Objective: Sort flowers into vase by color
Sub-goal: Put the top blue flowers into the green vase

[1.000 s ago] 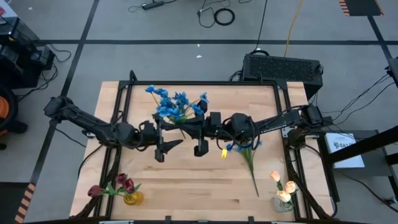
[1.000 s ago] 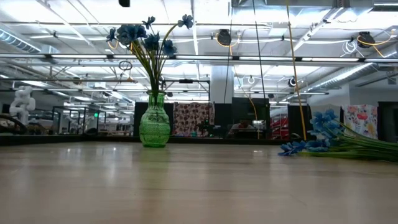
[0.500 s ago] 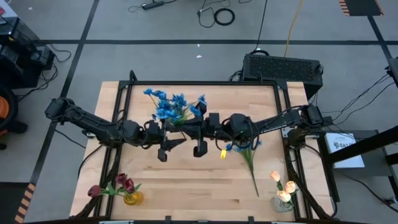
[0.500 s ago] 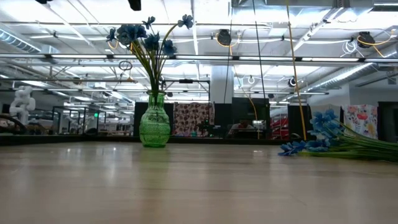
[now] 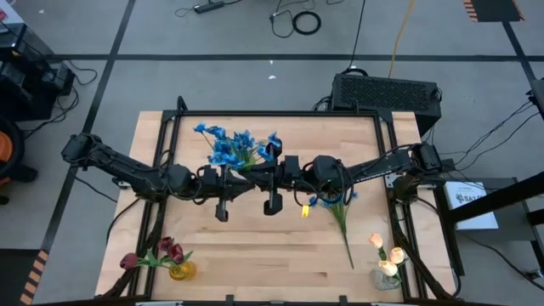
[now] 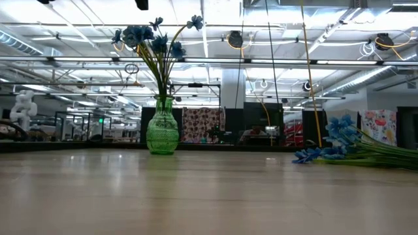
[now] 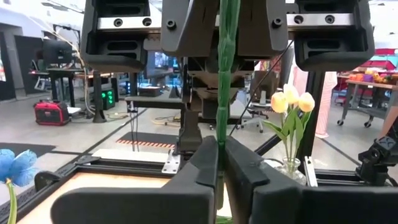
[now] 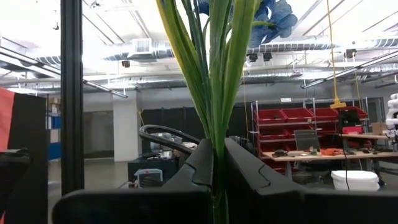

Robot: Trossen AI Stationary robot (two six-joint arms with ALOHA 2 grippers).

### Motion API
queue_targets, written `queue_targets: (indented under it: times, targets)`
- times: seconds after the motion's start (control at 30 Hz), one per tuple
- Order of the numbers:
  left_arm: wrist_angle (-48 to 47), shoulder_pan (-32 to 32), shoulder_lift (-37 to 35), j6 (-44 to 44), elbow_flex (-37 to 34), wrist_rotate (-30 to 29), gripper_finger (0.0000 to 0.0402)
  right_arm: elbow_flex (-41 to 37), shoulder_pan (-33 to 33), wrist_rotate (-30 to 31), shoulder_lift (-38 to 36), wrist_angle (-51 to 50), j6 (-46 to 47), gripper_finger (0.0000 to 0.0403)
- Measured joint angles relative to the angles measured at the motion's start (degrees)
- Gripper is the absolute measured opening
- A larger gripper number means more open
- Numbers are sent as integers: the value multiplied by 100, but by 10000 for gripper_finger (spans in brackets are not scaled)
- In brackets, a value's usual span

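Two grippers meet mid-table, above the wood, both pinched onto the same blue flower bunch [image 5: 234, 146]. Left gripper [image 5: 223, 206] comes in from the left side, fingers pressed together on a green stem [image 7: 225, 93], seen clearly in the left wrist view. Right gripper [image 5: 272, 202] comes from the right, fingers clamped on a bundle of green stems [image 8: 214, 81], blue blossoms above them in its wrist view. Blossoms of the held bunch spread toward the far edge of the table [image 5: 255, 255].

Another blue flower [image 5: 336, 208] lies flat on the table right of the grippers, stem pointing toward the near edge; low view shows it lying at right [image 6: 346, 150]. Green vase [image 6: 162, 129] stands upright with blue flowers in it, low view only. Dark red tulips [image 5: 166, 252] sit in a yellow vase [image 5: 180, 272] at near left corner. Cream-yellow tulips [image 5: 387, 253] sit in a clear vase [image 5: 387, 277] at near right corner, also visible past the left gripper [image 7: 291, 102].
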Motion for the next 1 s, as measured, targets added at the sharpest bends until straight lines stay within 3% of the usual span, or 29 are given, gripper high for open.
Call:
queue_targets:
  times: [0.23,0.53,0.73,1.0]
  targets:
    - [-325,-4,-106,-6,0,37,14,2,0,-2,-4,-273,-76,25]
    - [-1608,-4,-944,-76,0,40,10,2,-2,2,-22,-841,-194,129]
    - [-2747,-4,-1523,-388,2,140,10,2,-4,-2,-30,-857,-210,176]
    - [-3009,-4,-1609,-463,2,343,9,123,-236,-532,-33,-1476,818,205]
